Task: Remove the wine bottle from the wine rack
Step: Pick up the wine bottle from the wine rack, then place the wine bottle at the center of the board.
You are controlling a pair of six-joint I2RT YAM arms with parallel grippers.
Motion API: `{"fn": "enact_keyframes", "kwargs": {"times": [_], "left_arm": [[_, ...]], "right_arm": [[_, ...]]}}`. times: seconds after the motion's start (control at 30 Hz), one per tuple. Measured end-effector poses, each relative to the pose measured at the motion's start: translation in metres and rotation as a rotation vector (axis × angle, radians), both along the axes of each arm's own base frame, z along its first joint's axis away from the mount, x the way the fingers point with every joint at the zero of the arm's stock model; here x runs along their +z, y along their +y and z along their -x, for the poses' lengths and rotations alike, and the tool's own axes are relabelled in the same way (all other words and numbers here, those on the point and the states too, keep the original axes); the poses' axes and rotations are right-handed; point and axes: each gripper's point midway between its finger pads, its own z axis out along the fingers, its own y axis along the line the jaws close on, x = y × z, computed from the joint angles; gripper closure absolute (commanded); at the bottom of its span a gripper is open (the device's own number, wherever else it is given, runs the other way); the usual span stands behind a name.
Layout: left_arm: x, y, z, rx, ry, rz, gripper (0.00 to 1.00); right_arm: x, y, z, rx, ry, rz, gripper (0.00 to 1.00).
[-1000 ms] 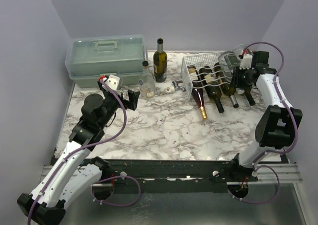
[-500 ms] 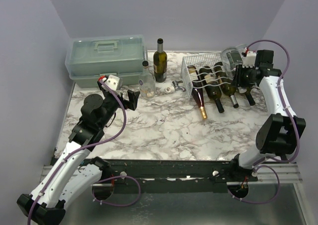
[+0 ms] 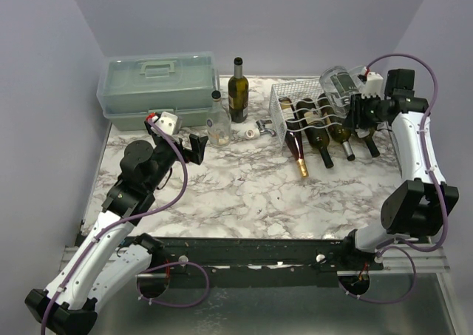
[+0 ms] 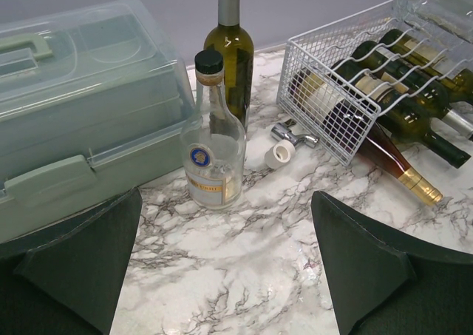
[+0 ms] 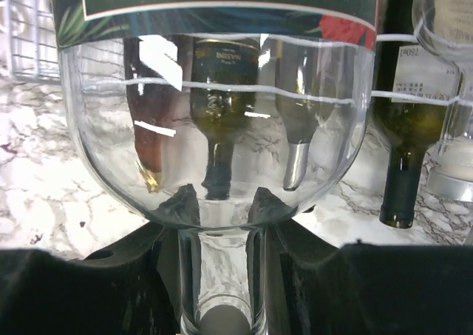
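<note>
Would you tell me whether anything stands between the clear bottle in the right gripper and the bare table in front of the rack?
The wine rack and the bottles in it do. The right gripper holds the clear bottle by its neck above the wine rack; other bottles lie below it.

**Seven bottles for sure, one of most else**

I count seven glass bottles. Four lie side by side in the one white wire-mesh rack (image 3: 276, 107):
- a reddish-brown bottle with a gold foil neck (image 3: 297, 151)
- a dark bottle with a dark neck (image 3: 321, 144)
- an olive bottle with a silvery neck (image 3: 341, 137)
- a second dark bottle at the right end (image 3: 368, 143)

One big clear glass wine bottle (image 3: 337, 80) is up above the rack. Two more stand on the single marble table (image 3: 244, 191): a tall dark green bottle (image 3: 237, 92) and a squat clear bottle with a black cap (image 3: 218, 122).

There may be another clear bottle at the rack's right end, but I can't tell.

There is one pale green plastic toolbox (image 3: 157, 87). Two small oddments lie by the rack: one short white cylinder (image 4: 281, 154) and one shiny metal piece (image 4: 293, 134).
</note>
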Motion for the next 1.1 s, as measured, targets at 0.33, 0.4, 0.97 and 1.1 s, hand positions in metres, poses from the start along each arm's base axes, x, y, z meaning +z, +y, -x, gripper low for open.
{"fn": "enact_keyframes", "kwargs": {"times": [0.33,0.4,0.97,1.1], "left_arm": [[0.000,0.000,0.000,0.000,-0.001,0.001,0.01],[0.000,0.000,0.000,0.000,-0.001,0.001,0.01],[-0.008,0.000,-0.005,0.008,0.014,-0.022,0.01],[-0.011,0.001,-0.006,0.015,0.020,-0.029,0.01]], "right_arm": [[0.045,0.015,0.010,0.129,-0.051,-0.014,1.00],[0.059,0.018,0.013,0.166,-0.064,0.001,1.00],[0.095,0.116,0.047,0.718,-0.107,0.310,1.00],[0.089,0.136,0.058,0.849,-0.104,0.424,1.00]]}}
